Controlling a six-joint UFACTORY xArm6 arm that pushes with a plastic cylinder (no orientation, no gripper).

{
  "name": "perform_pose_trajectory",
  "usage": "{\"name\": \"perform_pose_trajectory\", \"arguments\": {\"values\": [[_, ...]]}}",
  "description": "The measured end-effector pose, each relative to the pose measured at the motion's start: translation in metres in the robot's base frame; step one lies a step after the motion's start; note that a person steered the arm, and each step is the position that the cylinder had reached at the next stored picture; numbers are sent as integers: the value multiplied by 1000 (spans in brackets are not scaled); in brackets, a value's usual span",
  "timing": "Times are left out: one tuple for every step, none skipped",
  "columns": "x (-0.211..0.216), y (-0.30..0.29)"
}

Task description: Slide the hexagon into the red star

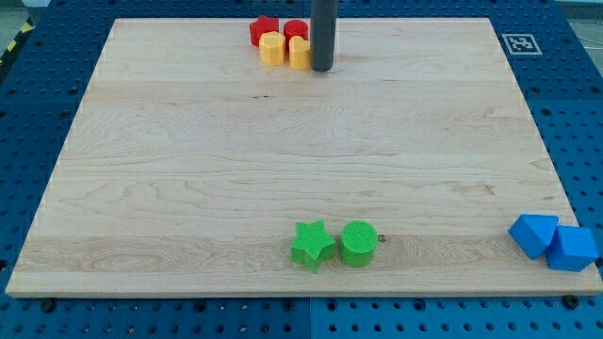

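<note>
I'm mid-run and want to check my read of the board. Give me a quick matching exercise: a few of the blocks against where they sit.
Things:
1. red star
2. yellow hexagon
3. green star
4. blue blocks

Places:
A. view's bottom right corner, at the board's edge
B. view's bottom centre, just left of the green cylinder
C. view's top edge, leftmost in the cluster
D. just below the red star, touching it

Pairs: 1-C, 2-D, 3-B, 4-A

My tip is at the right of the top cluster, against a second yellow block.
</note>
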State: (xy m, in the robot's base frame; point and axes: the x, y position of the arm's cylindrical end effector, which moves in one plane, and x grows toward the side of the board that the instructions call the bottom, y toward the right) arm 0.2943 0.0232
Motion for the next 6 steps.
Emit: {"name": "perform_pose_trajectory", "arguments": {"values": [[-6,0],[24,1],[34,-13],[23,-41],[-6,-51],[-20,-50]]}}
